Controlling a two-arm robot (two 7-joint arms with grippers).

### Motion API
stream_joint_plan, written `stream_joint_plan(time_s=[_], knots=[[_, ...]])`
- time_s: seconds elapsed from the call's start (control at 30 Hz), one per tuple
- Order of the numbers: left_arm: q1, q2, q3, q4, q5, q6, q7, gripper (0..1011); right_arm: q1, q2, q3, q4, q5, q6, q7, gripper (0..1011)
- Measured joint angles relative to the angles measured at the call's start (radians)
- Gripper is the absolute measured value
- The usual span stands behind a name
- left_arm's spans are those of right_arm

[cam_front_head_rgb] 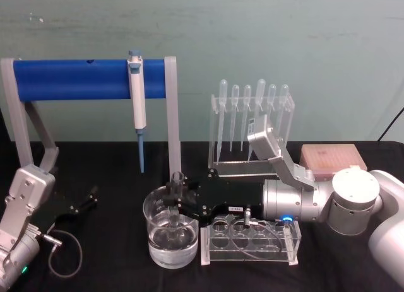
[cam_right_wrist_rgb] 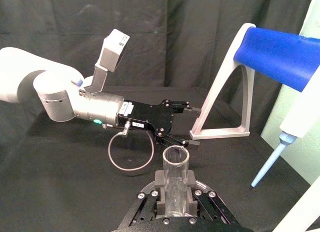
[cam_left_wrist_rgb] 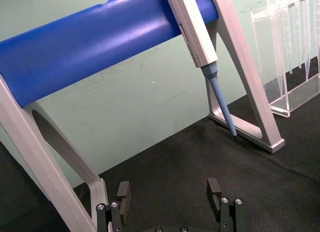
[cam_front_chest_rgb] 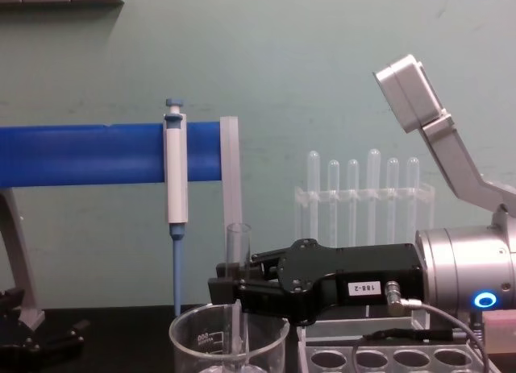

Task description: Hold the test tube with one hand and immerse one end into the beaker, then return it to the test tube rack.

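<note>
Holding the tube (cam_front_head_rgb: 177, 180) upright, the right gripper (cam_front_head_rgb: 179, 202) is clamped on its middle, with the rim above the grip and the rounded end dipped in the water (cam_front_head_rgb: 170, 254) of the beaker (cam_front_head_rgb: 154, 238), apart from the wall as far as we can judge. We take the immersion step to be in hand. To do it well, we keep the tube vertical, lower slowly and stop before its end strikes the glass floor; we then lift straight up until the end clears the beaker's rim before swinging right to the rack (cam_front_head_rgb: 208, 253), which stands just beside the beaker. The left gripper (cam_left_wrist_rgb: 168, 189) sits parked at far left over the table (cam_front_head_rgb: 113, 172), fingers (cam_left_wrist_rgb: 214, 188) apart, holding nothing.
</note>
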Motion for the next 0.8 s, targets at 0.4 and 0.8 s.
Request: stream_joint_plan(time_s=[0.4,0.8], knots=[[0.0,0.0,0.0,0.0,0.0,0.0,0.0,1000,0.0,0.0,0.0,0.0,0.0,0.0,0.0,224],[0.0,0.0,0.0,0.0,0.0,0.0,0.0,1000,0.0,0.0,0.0,0.0,0.0,0.0,0.0,224]])
